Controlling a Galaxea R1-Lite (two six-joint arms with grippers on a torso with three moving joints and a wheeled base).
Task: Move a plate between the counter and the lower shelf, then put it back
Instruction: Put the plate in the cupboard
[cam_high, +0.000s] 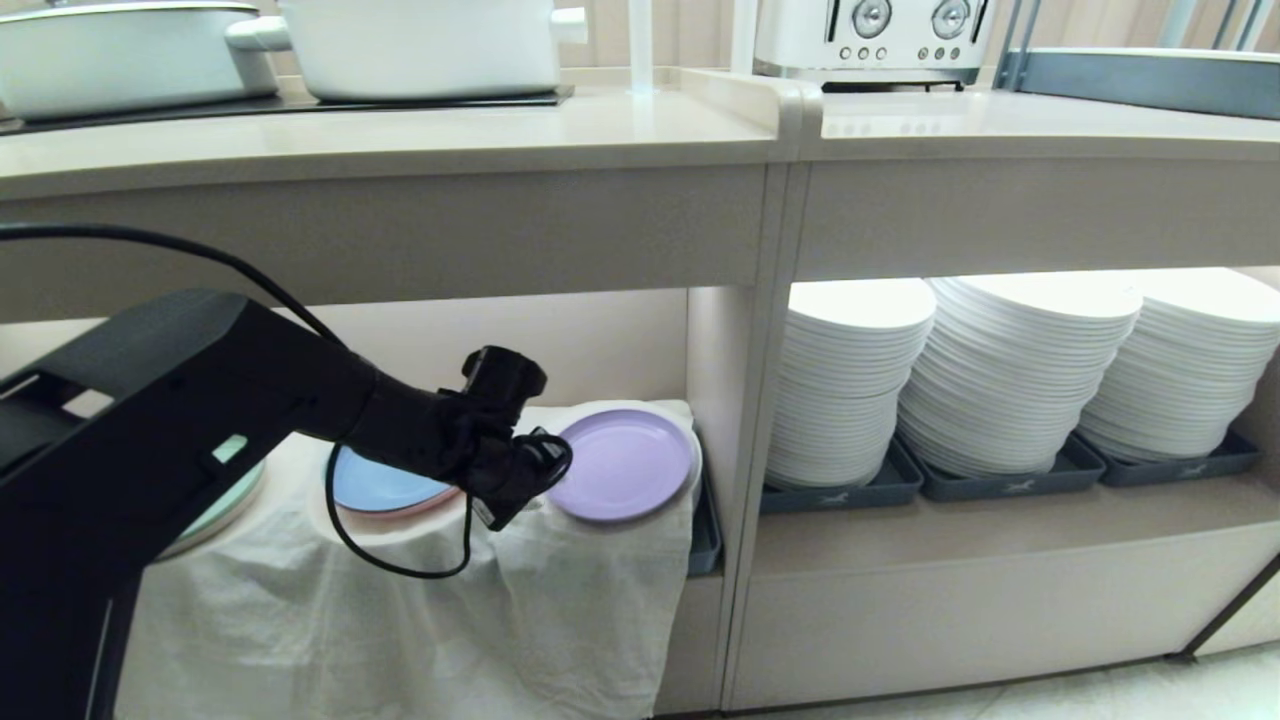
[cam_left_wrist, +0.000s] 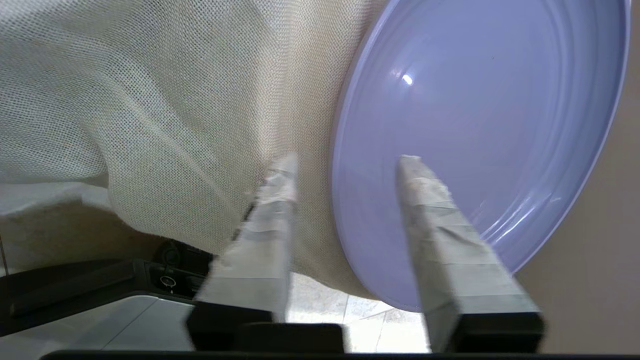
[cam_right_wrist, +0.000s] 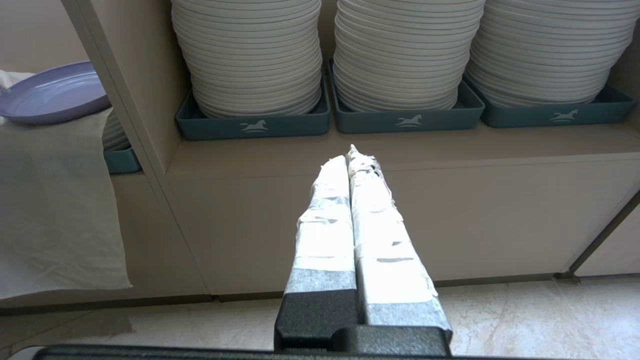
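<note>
The plate (cam_high: 622, 464), lavender and round, is seen lying on the white cloth (cam_high: 420, 610) in the lower shelf (cam_high: 640, 345), at the right end of that compartment, just beside the beige divider wall (cam_high: 715, 400); the left gripper (cam_left_wrist: 345, 160) is held at the plate's left rim, reached in from the near left on a black arm; in the left wrist view its two taped fingers (cam_left_wrist: 265, 240) are parted with a clear gap, one shown over the plate's face and the other over the cloth, the rim running between them; whether either finger touches the plate cannot be told; a light blue plate (cam_high: 385, 485) is set on the cloth to the left of the gripper, and a mint green plate (cam_high: 225, 505) lies further left, mostly hidden by the arm; the counter (cam_high: 420, 135) above carries white pots (cam_high: 420, 45) at its far edge; the compartment to the right is filled with tall stacks of white plates (cam_high: 1010, 370) in dark trays (cam_right_wrist: 252, 125); the right gripper (cam_right_wrist: 352, 155) is kept low before those stacks, its taped fingers pressed together on nothing.
</note>
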